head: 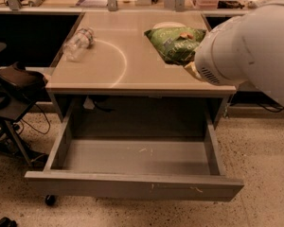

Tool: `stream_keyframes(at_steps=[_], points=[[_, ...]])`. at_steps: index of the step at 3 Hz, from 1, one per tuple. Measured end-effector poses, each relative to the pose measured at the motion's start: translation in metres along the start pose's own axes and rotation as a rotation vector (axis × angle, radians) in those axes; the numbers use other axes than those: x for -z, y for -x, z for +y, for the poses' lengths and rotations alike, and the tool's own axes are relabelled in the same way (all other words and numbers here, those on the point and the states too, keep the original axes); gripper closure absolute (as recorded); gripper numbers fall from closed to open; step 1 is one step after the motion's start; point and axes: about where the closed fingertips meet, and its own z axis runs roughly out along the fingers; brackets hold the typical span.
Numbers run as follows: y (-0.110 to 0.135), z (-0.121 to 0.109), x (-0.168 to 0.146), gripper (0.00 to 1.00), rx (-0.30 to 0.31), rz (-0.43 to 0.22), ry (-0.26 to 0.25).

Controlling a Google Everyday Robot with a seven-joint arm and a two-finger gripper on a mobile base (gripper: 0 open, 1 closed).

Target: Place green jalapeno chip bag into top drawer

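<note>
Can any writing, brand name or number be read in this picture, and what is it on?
Nothing can be quoted.
Green chip bag: pale lettering, too blurred to read.
Clear bottle: no label can be read.
Open drawer: no writing on its front.
Claw, at the bag's right edge above the table: no markings show.

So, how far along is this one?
Done: the wide grey metal top drawer stands pulled open. In hand: the glossy green chip bag is at the hand, over the right side of the beige tabletop. Left: bring it over the drawer and release.
</note>
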Motion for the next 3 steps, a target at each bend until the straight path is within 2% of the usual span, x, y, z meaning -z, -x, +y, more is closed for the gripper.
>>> stream_keyframes(at_steps=[1,2,3], points=[[-0.014,0.025,-0.028,1.00,-0.039,0.034,0.046],[-0.058,0.086,-0.056,1.00,-0.104,0.133,0.165],[-0.091,0.133,-0.071,1.00,-0.185,0.197,0.273]])
